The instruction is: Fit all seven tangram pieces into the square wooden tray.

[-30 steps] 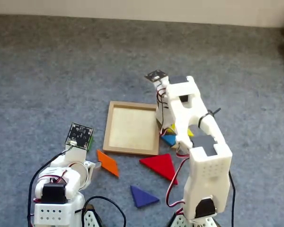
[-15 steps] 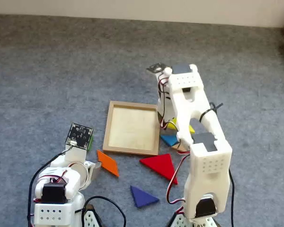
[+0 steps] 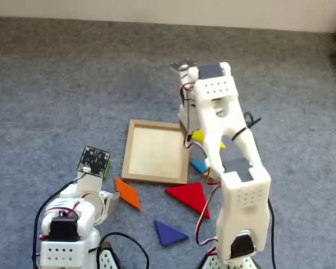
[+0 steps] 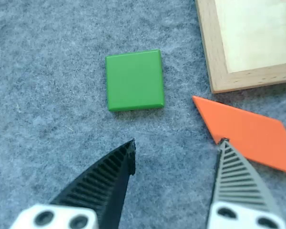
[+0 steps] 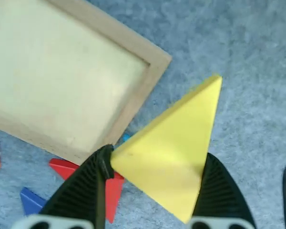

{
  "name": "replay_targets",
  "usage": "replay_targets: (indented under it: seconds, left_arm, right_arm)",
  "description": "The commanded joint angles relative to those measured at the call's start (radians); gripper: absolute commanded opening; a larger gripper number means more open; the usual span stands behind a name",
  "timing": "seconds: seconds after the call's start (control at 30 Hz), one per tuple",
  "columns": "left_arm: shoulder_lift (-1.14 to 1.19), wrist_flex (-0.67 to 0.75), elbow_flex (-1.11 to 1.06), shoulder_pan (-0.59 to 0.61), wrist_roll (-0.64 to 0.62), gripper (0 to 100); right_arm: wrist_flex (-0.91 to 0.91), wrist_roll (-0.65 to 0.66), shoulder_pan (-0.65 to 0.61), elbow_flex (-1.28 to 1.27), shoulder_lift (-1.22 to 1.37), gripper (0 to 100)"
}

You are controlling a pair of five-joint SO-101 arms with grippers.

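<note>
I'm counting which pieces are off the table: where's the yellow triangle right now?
The yellow triangle is clamped in the right gripper, beside the wooden tray at its right edge in the high view, near the blue piece.

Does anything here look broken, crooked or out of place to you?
Nothing looks damaged. The wooden tray is empty, and the yellow triangle is pinched at a slant in the right hand near the tray's corner. The red triangle and orange piece lie loose on the carpet.
</note>
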State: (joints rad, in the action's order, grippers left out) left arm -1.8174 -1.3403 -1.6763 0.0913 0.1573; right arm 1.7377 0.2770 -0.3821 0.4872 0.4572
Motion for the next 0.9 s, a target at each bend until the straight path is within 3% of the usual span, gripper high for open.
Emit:
replay_targets:
  seconds: [0.0,0.3,0.47,0.87]
  left_arm:
    - [-0.001,-0.003,-0.019,0.007,-0.006,26]
    - [-0.001,-0.003,-0.019,0.007,-0.006,26]
    - [-0.001,-0.003,-0.019,0.007,-0.006,26]
    - [-0.001,-0.003,-0.019,0.007,-0.006,26]
  right_arm:
    - [0.021,-0.046,-0.081,-0.067,-0.191,9.5]
    - [-0.232,-0.316,-0.228,-0.39,-0.352,9.5]
    - [-0.447,-0.473,-0.236,-0.526,-0.351,9.5]
    - [-0.745,-0.752,-0.236,-0.713,-0.351,9.7]
